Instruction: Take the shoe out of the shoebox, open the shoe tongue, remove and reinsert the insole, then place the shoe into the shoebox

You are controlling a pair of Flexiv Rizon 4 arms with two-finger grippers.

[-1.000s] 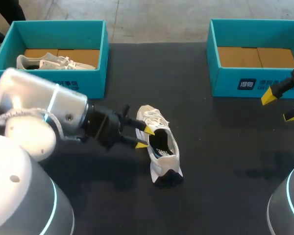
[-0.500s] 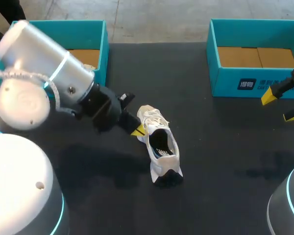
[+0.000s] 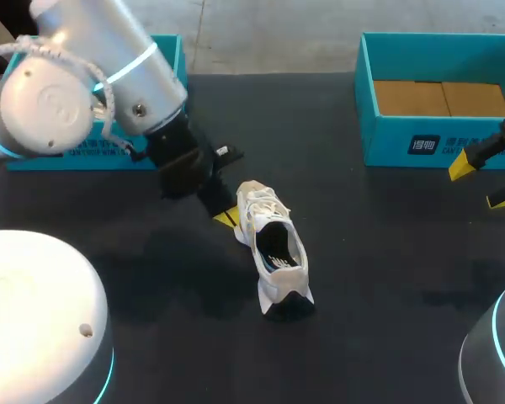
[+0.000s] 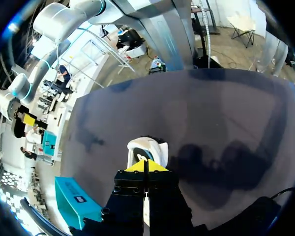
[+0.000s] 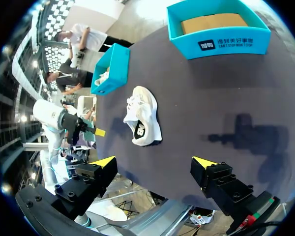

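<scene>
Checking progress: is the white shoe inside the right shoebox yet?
No, the shoe lies on the table, apart from that shoebox.

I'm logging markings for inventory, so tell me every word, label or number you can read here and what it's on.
Right shoebox: white print on its front wall, too small to read.
Left shoebox: white print, mostly hidden behind the left arm.
Shoe: a dark mark on its side, no readable text.

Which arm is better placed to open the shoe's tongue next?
Left. The left hand sits close beside the laced front of the shoe, while the right hand hangs open far off, near the box.
</scene>
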